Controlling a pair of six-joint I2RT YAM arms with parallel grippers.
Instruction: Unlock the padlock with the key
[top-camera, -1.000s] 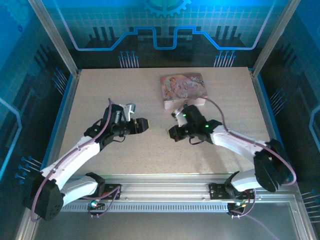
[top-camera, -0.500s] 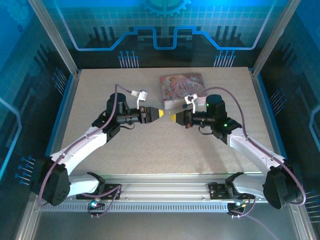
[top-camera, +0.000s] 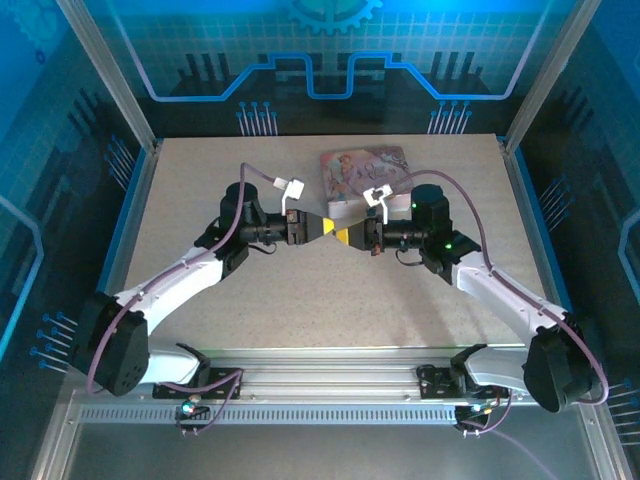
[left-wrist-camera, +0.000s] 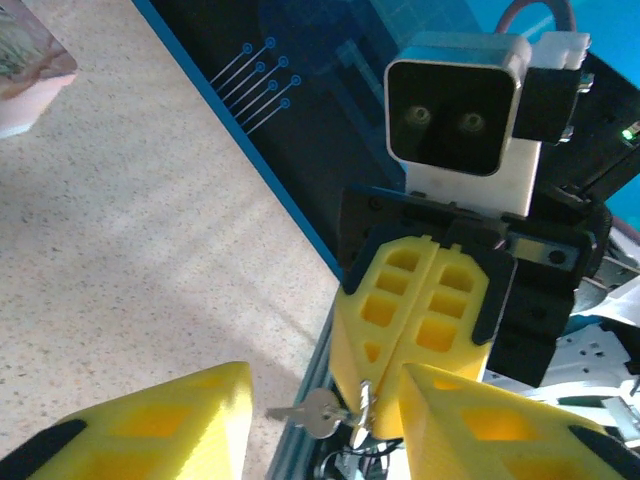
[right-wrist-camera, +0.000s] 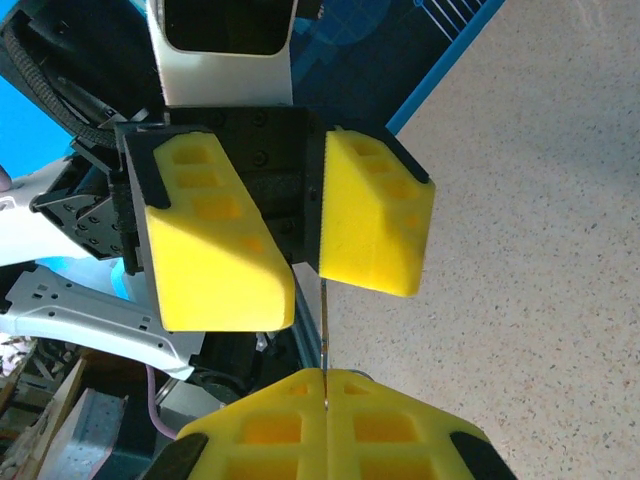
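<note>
Jaws: my left gripper is partly open, its two yellow pads apart with a clear gap and nothing gripped. My right gripper is pressed tight, pads seam to seam, pinching the key at their tips. The two grippers meet tip to tip over the middle of the table, with the tin at 1 o'clock from that meeting point.

From my left wrist the key looks small and silvery. Its flat rounded head points to 9 o'clock from the pinch, in the gap between my left pads. From my right wrist it shows edge-on, a thin bright line rising to 12 o'clock into that gap, just beside one left pad. Whether it touches that pad I cannot tell. The part inside my right pads is hidden, and from above the key is too small to make out.
</note>
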